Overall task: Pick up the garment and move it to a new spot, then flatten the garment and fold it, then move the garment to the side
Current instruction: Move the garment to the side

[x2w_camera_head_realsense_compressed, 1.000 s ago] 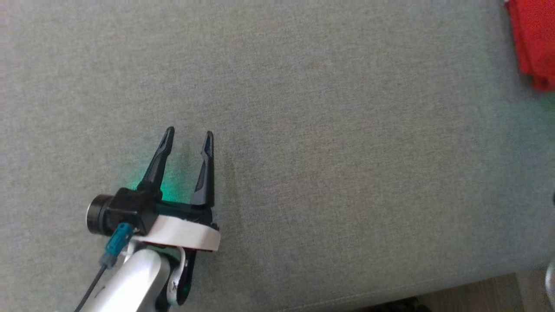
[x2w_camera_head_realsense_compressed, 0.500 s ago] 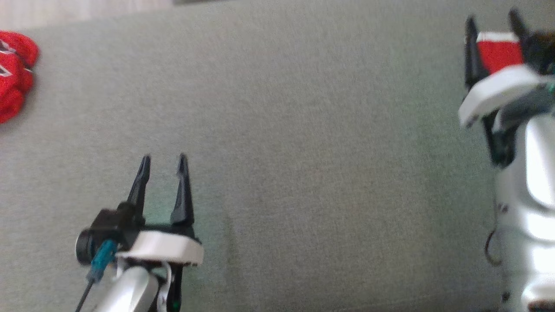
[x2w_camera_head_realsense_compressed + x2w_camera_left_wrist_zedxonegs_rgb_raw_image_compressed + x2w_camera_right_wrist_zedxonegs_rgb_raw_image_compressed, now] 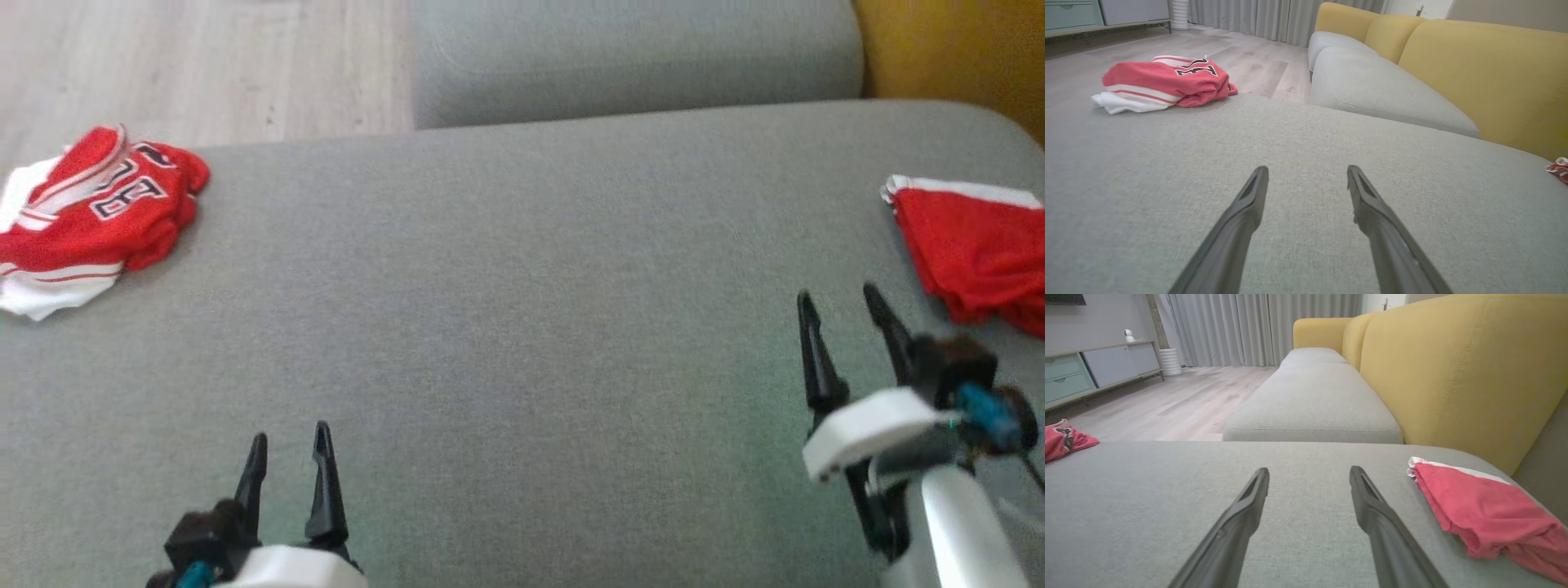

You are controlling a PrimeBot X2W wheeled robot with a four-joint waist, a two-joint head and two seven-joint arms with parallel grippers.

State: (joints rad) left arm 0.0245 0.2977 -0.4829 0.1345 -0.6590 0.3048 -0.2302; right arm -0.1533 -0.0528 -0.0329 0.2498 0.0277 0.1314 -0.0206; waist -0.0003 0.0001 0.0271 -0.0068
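Note:
A crumpled red and white garment (image 3: 90,216) with black numbers lies at the far left edge of the grey sofa seat (image 3: 522,327); the left wrist view shows this garment (image 3: 1163,81) well ahead and to the left. A folded red garment (image 3: 971,253) with a white edge lies at the right. My left gripper (image 3: 289,437) hovers open and empty over bare cushion at the lower left. My right gripper (image 3: 837,296) is open and empty, just left of the folded red garment (image 3: 1486,514). Both wrist views show the fingers (image 3: 1249,204) (image 3: 1249,502) spread apart.
A second grey seat cushion (image 3: 637,57) lies beyond the one in front. A yellow backrest (image 3: 1453,375) runs along the right. Wooden floor (image 3: 204,65) lies past the seat's far left edge. A low cabinet (image 3: 1090,371) and curtains (image 3: 1249,326) stand far off.
The head view has swung and tilted up, bringing both garments and both grippers into the picture. Both grippers stay open and empty.

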